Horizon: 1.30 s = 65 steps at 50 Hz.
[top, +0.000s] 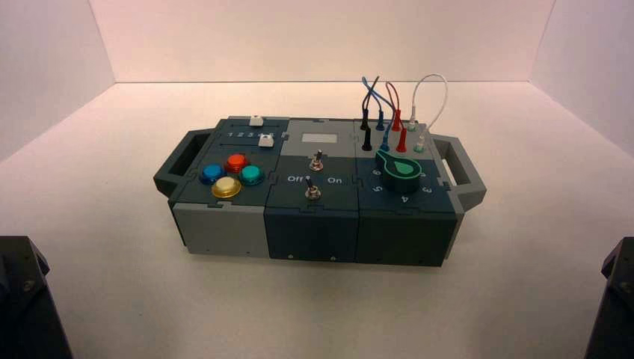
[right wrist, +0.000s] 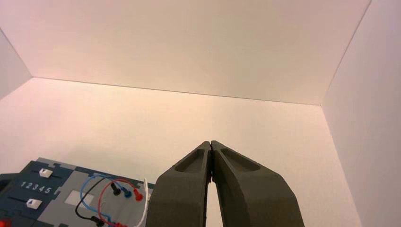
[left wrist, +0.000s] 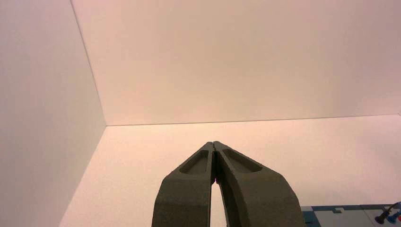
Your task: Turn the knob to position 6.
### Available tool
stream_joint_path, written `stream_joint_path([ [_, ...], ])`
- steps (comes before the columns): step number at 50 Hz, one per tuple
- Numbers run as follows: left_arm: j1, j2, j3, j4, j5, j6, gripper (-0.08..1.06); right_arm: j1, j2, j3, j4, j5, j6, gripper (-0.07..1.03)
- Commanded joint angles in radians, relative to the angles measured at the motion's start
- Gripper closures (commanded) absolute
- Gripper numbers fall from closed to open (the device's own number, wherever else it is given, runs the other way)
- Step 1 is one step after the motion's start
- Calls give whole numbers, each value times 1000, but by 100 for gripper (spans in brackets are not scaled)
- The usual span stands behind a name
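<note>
The fingers of the right gripper point(right wrist: 211, 143) meet at their tips, holding nothing, above the worktop point(top: 314, 314) near the box's right side; the left gripper point(left wrist: 213, 143) waits opposite, its fingers likewise together (both kept back, presumably so the panel stays reachable). Beyond them, the green-topped dark knob point(top: 401, 171) sits on the box's point(top: 312, 233) right panel, in front of the wires point(top: 391, 101)

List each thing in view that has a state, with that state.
Left gripper: shut, fingertips together, away from the box
Right gripper: shut, fingertips together, away from the box
Green-topped knob: ungripped, position not readable from this view
Coloured wires: plugged in at the box's far right
White sliders: untouched
Metal toggle switches: untouched
</note>
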Motion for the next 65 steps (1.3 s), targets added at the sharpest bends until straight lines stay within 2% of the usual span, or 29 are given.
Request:
stream_joint_path([
  [1,5,11,-26,2,-6,5,101,2,15,-37,3,-2,2,99],
  [20,5,14,-26,2,-3,5,101,5,38,-41,17,29,3,99],
  [35,3,106,-49,-8,41,-5,101,114,198,-75,25,160,3,99],
  [41,-3,167,-66,-12,69,-6,101,184,270,-94,26,202,3,99],
  [48,-49,244,-80,-17,106,-6,101,241,368,-106,26,244,3,99],
  [65,-176,341,-94,-17,152,-6,101,278,551,-147,26,313,-21,98],
])
